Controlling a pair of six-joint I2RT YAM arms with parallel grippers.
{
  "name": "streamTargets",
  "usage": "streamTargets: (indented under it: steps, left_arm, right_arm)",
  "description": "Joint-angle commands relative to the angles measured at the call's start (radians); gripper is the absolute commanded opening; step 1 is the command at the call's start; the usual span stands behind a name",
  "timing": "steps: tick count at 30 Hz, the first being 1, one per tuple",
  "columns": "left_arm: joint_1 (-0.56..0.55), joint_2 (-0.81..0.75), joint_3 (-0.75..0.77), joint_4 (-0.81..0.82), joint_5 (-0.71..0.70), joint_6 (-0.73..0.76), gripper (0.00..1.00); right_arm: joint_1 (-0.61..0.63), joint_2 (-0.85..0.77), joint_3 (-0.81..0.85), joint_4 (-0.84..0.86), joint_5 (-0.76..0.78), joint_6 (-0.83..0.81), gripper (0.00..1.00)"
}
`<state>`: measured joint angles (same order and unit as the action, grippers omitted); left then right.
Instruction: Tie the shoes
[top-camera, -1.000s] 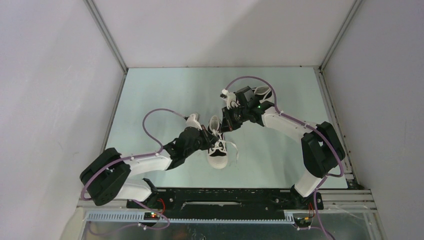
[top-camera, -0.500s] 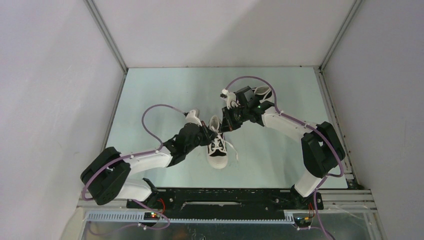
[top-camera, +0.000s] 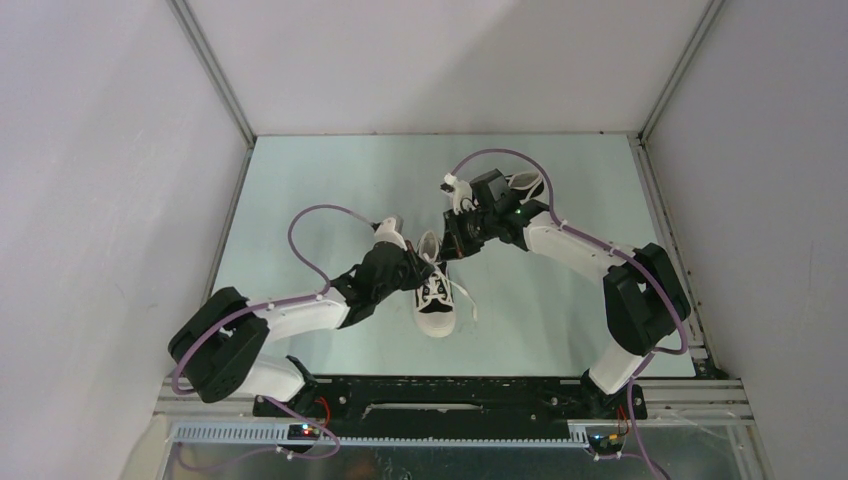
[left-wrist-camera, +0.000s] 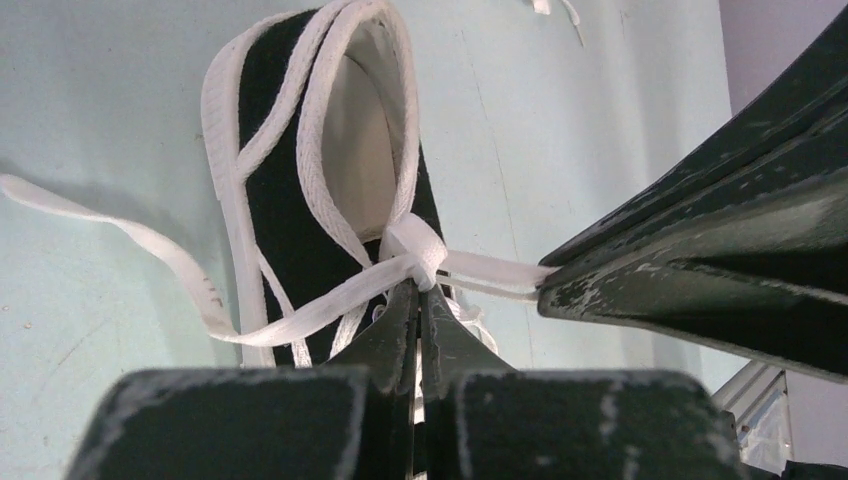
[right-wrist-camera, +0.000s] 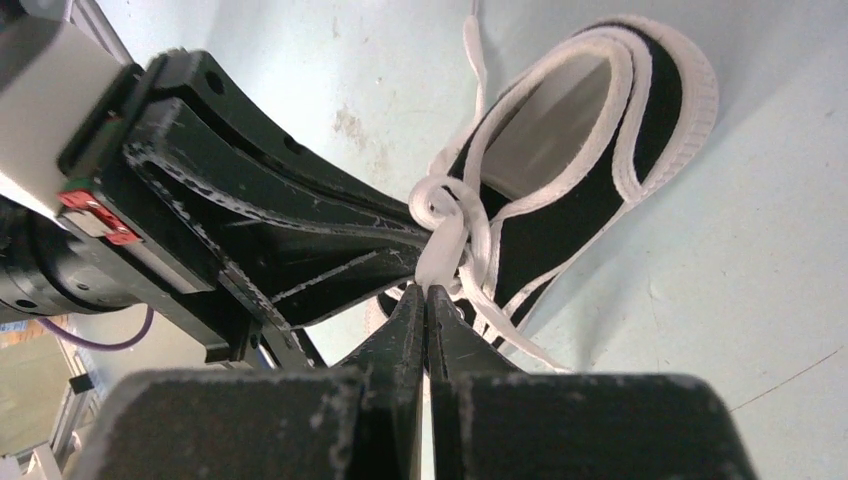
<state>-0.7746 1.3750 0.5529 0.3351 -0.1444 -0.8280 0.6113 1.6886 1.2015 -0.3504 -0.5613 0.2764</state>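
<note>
One black shoe (top-camera: 436, 298) with a white toe cap lies mid-table, toe toward the arms. Its white laces meet in a knot (left-wrist-camera: 417, 250) at the tongue, also seen as the knot (right-wrist-camera: 447, 205) from the right wrist. My left gripper (left-wrist-camera: 420, 290) is shut on a lace strand just below the knot. From the opposite side my right gripper (right-wrist-camera: 427, 290) is shut on the lace at the same knot. The two grippers (top-camera: 418, 272) (top-camera: 448, 250) nearly touch over the shoe's opening. A loose lace end (left-wrist-camera: 150, 250) trails onto the table. The other shoe (top-camera: 527, 184) is mostly hidden behind the right arm.
The pale green table (top-camera: 330, 190) is walled on three sides by white panels. A black rail (top-camera: 450, 395) with the arm bases runs along the near edge. Purple cables (top-camera: 310, 225) loop above both arms.
The left arm's elbow has shifted slightly right and its cable loop has risen. Both grippers stay shut on the laces at the knot; the shoe has barely moved.
</note>
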Motion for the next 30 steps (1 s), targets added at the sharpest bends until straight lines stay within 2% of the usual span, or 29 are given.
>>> streamTargets:
  steps: [1, 8, 17, 30]
  left_arm:
    - [0.007, -0.028, 0.015, -0.021, 0.018, 0.026, 0.00]
    - [0.007, -0.051, 0.015, -0.078, 0.028, 0.030, 0.00]
    - [0.012, -0.006, 0.048, -0.103, 0.035, 0.054, 0.00]
    - [0.036, 0.042, 0.018, -0.008, 0.074, 0.086, 0.00]
  right_arm:
    - [0.001, 0.008, 0.065, 0.016, 0.017, 0.010, 0.00]
    - [0.003, 0.021, 0.073, 0.022, 0.027, 0.018, 0.00]
    - [0.012, 0.050, 0.079, 0.035, 0.036, 0.026, 0.00]
    - [0.039, 0.018, 0.108, 0.074, 0.004, 0.067, 0.01]
